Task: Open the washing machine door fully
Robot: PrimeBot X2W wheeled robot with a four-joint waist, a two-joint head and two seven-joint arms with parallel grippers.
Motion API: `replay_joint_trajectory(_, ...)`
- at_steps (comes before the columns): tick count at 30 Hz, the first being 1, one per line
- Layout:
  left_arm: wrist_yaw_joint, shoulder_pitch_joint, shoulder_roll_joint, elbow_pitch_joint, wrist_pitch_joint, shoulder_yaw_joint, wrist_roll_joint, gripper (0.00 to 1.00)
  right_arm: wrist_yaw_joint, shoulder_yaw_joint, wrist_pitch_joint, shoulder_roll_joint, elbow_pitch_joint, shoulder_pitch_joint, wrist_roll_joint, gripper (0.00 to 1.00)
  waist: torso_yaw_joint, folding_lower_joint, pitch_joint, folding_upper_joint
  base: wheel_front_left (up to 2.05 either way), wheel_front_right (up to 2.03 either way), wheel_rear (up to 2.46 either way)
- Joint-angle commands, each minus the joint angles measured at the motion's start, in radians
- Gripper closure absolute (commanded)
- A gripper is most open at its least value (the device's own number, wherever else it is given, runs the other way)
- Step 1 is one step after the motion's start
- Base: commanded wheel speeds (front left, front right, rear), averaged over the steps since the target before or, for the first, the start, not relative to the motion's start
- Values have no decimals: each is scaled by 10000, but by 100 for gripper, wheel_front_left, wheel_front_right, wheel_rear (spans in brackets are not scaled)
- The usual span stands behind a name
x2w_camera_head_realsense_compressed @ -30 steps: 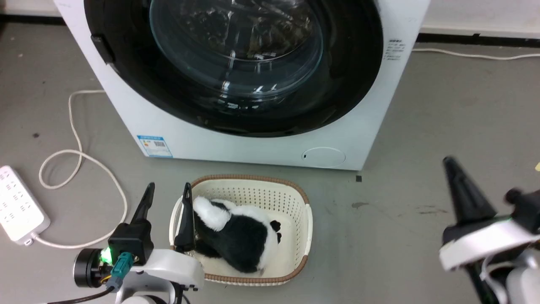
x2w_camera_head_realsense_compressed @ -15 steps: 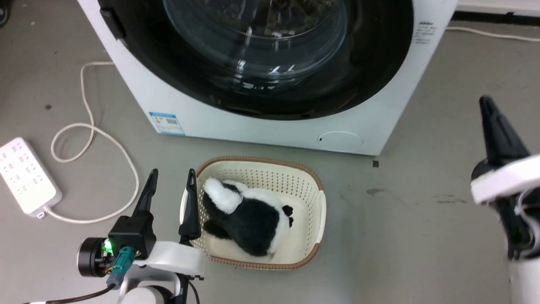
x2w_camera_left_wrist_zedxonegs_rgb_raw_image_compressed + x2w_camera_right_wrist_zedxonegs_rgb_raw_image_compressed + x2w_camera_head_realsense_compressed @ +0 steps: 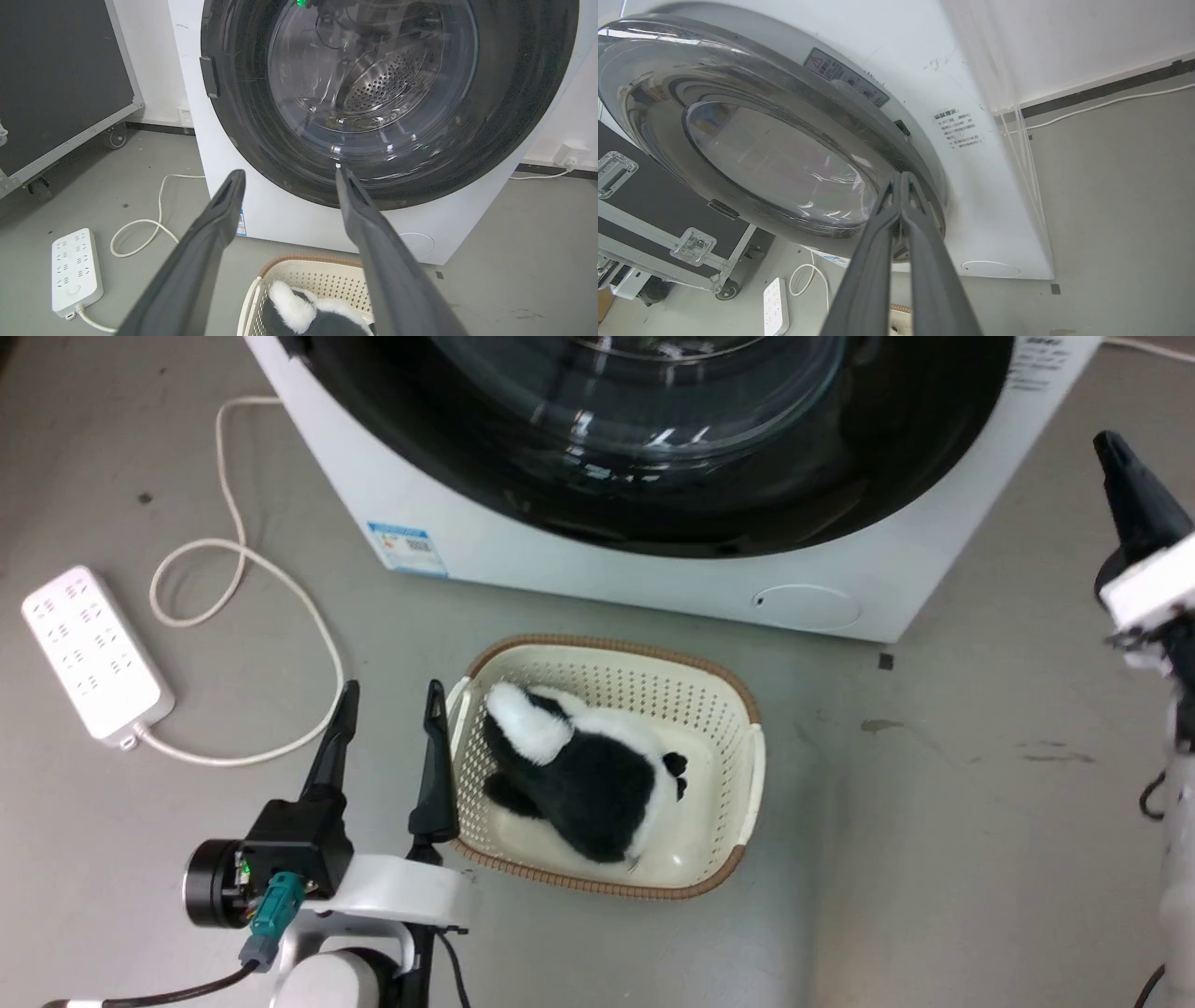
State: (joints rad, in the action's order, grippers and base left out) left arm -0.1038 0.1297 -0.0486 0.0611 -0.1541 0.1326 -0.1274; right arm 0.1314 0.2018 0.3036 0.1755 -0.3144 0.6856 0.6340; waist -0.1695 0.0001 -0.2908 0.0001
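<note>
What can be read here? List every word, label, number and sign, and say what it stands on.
No text reads clearly enough to quote.
Blue-edged rectangular sticker, low on the front of the white washing machine: too small to read.
Grey label with a warning triangle, on the machine's curved grey band: characters blurred.
Block of dark printed lines, on the machine's white front panel: too small to read.

- left gripper [image 3: 392, 691]: lower left of head view, fingers [image 3: 212, 224] spread wide, roughly parallel, pointing up the view, nothing between them.
- left wrist [image 3: 397, 891]: white housing, black camera block, green connector and dark cable at the base.
- right gripper [image 3: 1111, 443]: far right edge of head view, higher up than the left, fingers pressed together tip to tip, gripping nothing.
- right forearm [image 3: 1178, 915]: pale, runs down the right edge.
</note>
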Motion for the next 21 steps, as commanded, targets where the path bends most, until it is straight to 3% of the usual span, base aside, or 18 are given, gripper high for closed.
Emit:
replay_joint_trajectory(1, -88, 242, -10, 65, -133, 95, -91, 0, -3, 176, 302, 50, -326, 518, 237, 100, -135, -1, -149, -1, 0, 0, 0)
replay_joint_trajectory(21, -497, 648, -12, 204, -551, 645, -557, 0, -5, 2645, 3228, 715, -4591, 4811, 1197, 100, -1014, -1, -1127, -1, 0, 0, 0)
